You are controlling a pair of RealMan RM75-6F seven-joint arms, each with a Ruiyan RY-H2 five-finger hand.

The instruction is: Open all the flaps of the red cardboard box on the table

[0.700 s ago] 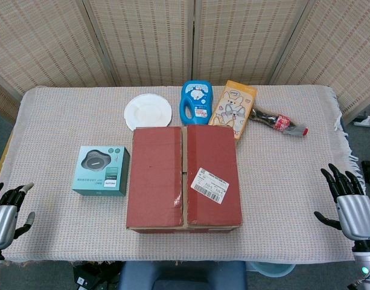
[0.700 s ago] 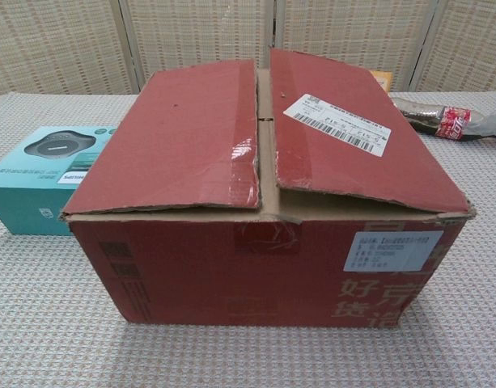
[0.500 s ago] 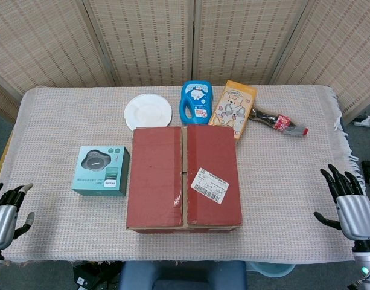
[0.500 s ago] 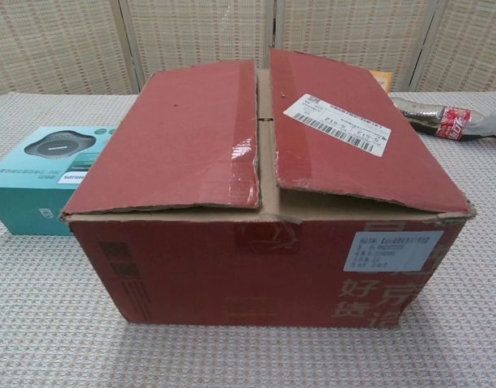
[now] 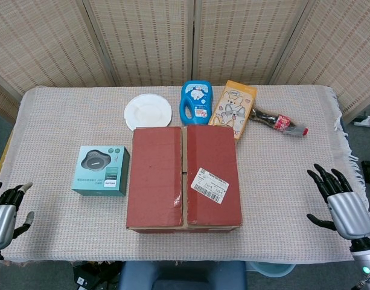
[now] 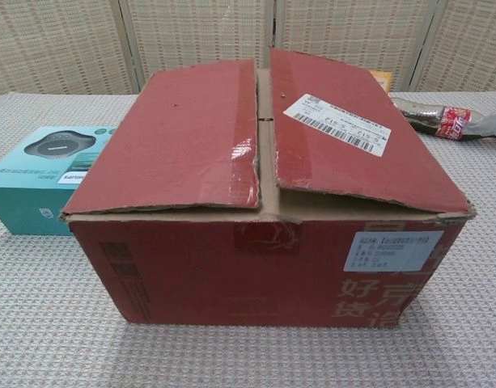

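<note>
On the worktop: a woven cloth covers the worktop [image 5: 64, 109], with folding screens behind its far edge.
Red box: the red cardboard box [image 5: 183, 178] sits at the middle of the near edge; in the chest view [image 6: 264, 202] it fills most of the frame.
Flaps: the left top flap [image 5: 156, 175] and right top flap [image 5: 212, 172] both lie folded down, meeting along a narrow seam; from the chest view their near edges lift slightly, showing brown cardboard beneath.
Labels: a white shipping label [image 5: 209, 184] is stuck on the right flap, and a second white label [image 6: 392, 250] on the near side wall.
Left robot hand: the left robot hand [image 5: 5, 211] hovers at the near left corner, well apart from the box, fingers loosely curled and apart, holding nothing.
Right robot hand: the right robot hand [image 5: 338, 202] hovers by the near right corner, well apart from the box, fingers spread, holding nothing.
Left of box: a teal box [image 5: 101, 170] lies just beside the red box.
Far side: a white plate [image 5: 148, 112], a blue bottle [image 5: 196, 102] and an orange snack bag [image 5: 233, 109] sit in a row just behind the box; a cola bottle [image 5: 280, 121] lies on its side further right.
</note>
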